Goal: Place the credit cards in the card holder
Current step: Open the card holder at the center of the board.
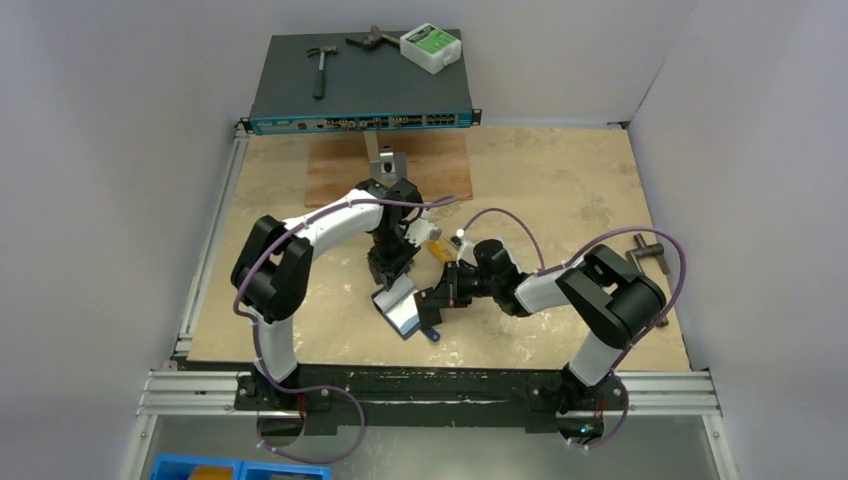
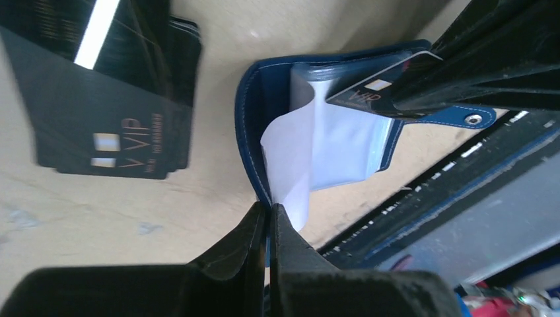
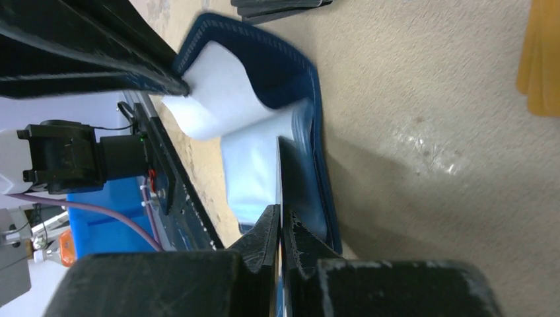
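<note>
Now my left pincer (image 2: pixel 267 214) is clamped tight on the rim of the open holder (image 2: pixel 254 119), where its blue cover meets a pale sleeve (image 2: pixel 290 152) that curls up just past the fingertips. Opposite it, my right pincer (image 3: pixel 279 221) is closed on a black card (image 2: pixel 370 92), whose far end lies among the holder's clear pockets. A black stack (image 2: pixel 112 132) lies on the table (image 1: pixel 560 180) ahead of the left pincer, apart from the holder. Orange cards (image 3: pixel 543 59) sit ahead of the right pincer, off to one side.
</note>
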### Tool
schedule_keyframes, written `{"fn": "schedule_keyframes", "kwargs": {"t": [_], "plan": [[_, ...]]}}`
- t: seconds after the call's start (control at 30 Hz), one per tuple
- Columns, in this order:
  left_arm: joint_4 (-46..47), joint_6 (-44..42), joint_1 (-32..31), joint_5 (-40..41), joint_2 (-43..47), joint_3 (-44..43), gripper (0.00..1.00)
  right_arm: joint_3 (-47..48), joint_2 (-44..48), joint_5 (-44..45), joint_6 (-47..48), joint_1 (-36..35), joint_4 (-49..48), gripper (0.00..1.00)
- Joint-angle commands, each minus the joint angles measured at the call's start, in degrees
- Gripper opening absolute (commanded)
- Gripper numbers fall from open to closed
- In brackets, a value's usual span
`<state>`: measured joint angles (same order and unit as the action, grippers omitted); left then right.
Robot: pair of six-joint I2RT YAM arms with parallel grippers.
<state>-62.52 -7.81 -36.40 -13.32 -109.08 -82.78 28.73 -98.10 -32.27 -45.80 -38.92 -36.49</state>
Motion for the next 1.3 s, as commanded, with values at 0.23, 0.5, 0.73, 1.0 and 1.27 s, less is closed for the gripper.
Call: {"fn": "schedule_keyframes", "kwargs": {"t": [0.23,0.5,0.73,1.0,1.27], "plan": [[1.9,9.7,1.5,-9.8,-1.2,4.7,0.0,-0.5,11.9,-2.9,1.5,0.4,11.6,0.0],[4.9,12.1,4.0,-11.1,0.7,4.8,0.0,-3.1,17.5,-10.2,2.6,0.5,16.4,0.0],[7.6,13.5,4.4,-9.5,2.5,6.5,0.0,-4.2,17.6,-11.7,5.2,0.5,21.5,0.0],[8.7,13.5,5.3,-9.5,1.7,7.6,0.0,-6.4,19.1,-8.7,7.3,0.5,25.7,0.0],[9.2,13.4,5.2,-10.0,2.5,8.2,0.0,-6.1,16.2,-8.3,5.2,0.5,20.5,0.0]]}}
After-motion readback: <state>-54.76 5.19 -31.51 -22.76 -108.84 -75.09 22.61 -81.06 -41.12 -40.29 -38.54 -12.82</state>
